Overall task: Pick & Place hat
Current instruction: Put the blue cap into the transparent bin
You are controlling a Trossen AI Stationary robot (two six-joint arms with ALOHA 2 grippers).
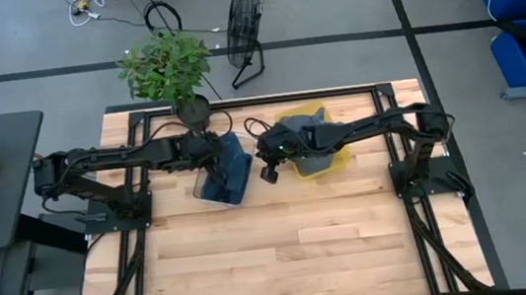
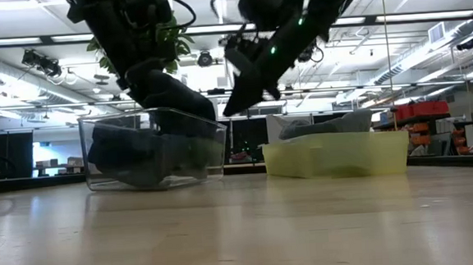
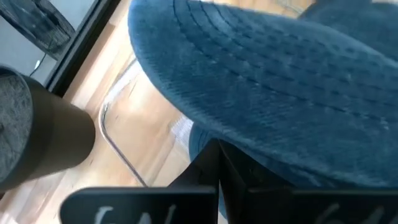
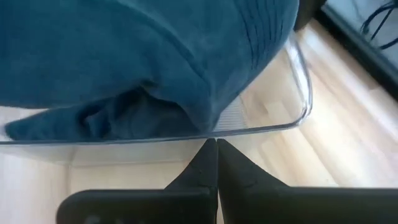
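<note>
Resting half in the clear bin (image 1: 211, 195), the blue denim hat (image 1: 231, 165) drapes over its rim. Left gripper (image 1: 212, 153) is just above the hat w/ jaws clenched, not gripping it. Right gripper (image 1: 269, 173) hangs just beside the bin, jaws clenched, nothing held. Yellow bin (image 2: 337, 156) w/ gray hat (image 2: 322, 125) near, on the desk (image 1: 304, 242).

text: none legible | labels: none | brands: none | numbers: none

Centre of the high view: hat (image 1: 230, 163) in clear bin (image 1: 211, 197), yellow bin (image 1: 336, 158) to its right, potted plant (image 1: 168, 67) above.
</note>
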